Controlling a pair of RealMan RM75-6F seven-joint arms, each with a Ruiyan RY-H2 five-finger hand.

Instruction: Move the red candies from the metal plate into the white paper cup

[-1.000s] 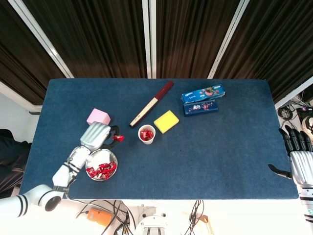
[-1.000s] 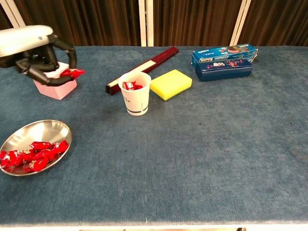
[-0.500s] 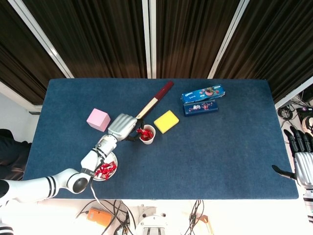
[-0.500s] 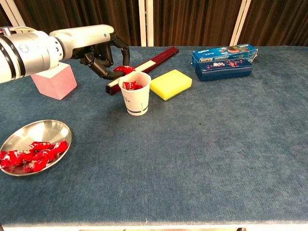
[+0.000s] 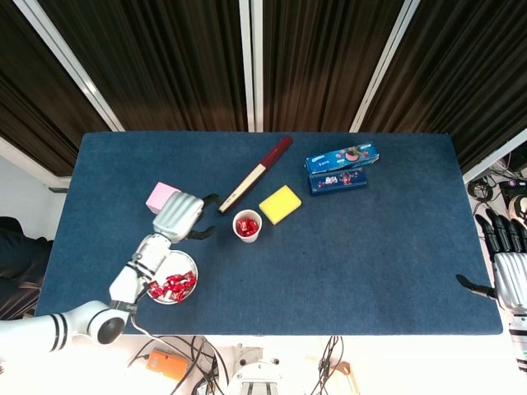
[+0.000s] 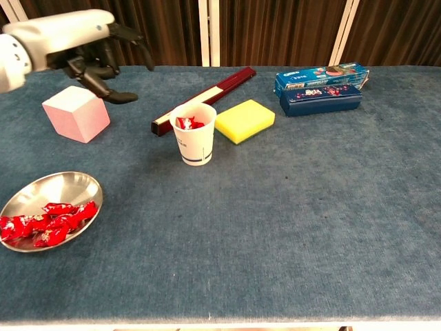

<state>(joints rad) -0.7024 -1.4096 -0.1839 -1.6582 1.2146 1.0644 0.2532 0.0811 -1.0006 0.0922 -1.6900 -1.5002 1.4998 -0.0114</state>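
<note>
Fingers (image 6: pixel 127 97) of your left hand (image 5: pixel 179 216) are spread and hold nothing; the hand hangs above the table between the pink cube (image 6: pixel 76 113) and the white paper cup (image 6: pixel 193 134), clear of both. Your right hand (image 5: pixel 509 276) sits off the table's right edge, fingers apart and empty, and shows only in the head view.

Most of the red wrapped candies (image 6: pixel 47 223) lie heaped in the shallow round metal plate (image 6: pixel 62 187) at the near left corner; a few already sit in the cup. Judge them as light, small and crinkly: the foil wrappers will likely slide against smooth fingertips and against the polished plate. Pinch one across its plump middle, not by a twisted end, which may slip free. Choose a piece at the edge of the heap so its neighbours do not lift with it.

You cannot count the candies; they overlap, and the chest view cuts off the plate's left rim. How full the cup is stays hidden below its rim.
</note>
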